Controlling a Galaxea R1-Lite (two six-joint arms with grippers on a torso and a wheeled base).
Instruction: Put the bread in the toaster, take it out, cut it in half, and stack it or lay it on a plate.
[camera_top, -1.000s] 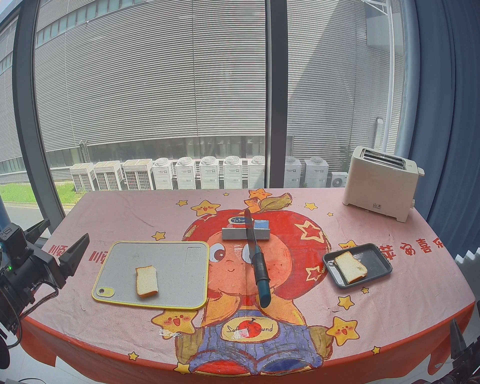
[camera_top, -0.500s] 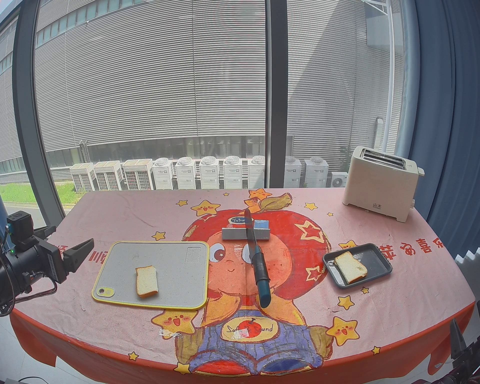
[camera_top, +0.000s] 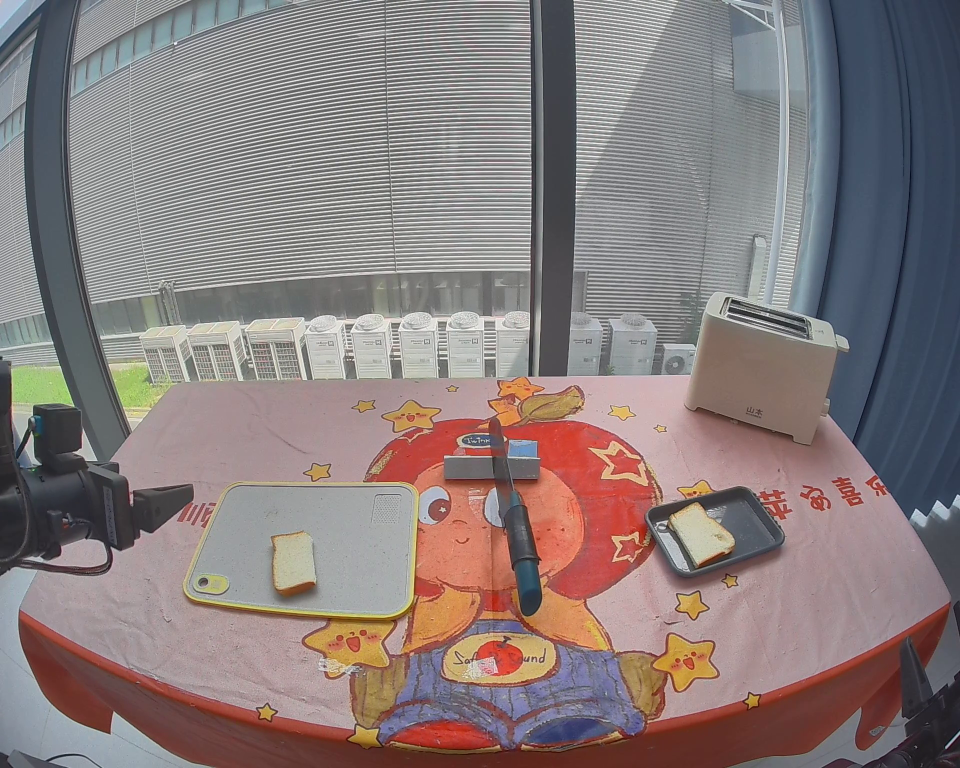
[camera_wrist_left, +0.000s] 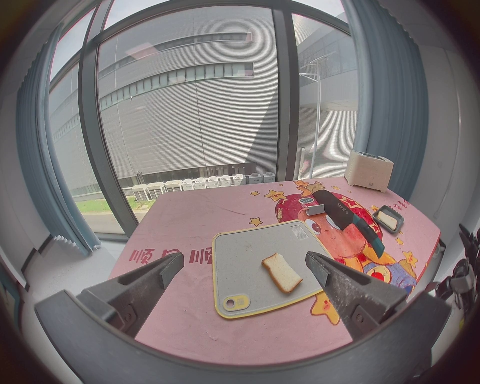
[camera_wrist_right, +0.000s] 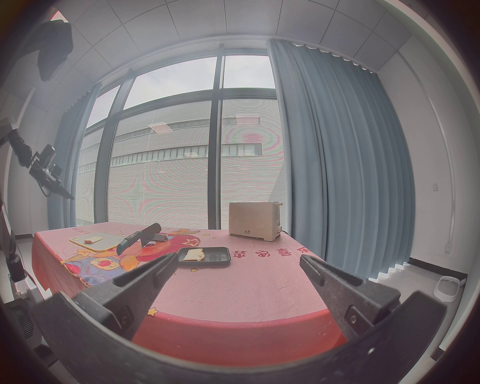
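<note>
Your bread (camera_top: 293, 561) lies on the cutting board (camera_top: 345, 515), long axis near-to-far; wrist views show left tool (camera_wrist_left: 244, 259) and right tool (camera_wrist_right: 239, 261) spread wide, empty.

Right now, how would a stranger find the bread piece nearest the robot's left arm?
On the pink cartoon tablecloth, look left to the grey cutting board with a yellow rim. The small bread piece lies flat on it, alone; the other bread piece sits in a dark tray on the right.
</note>
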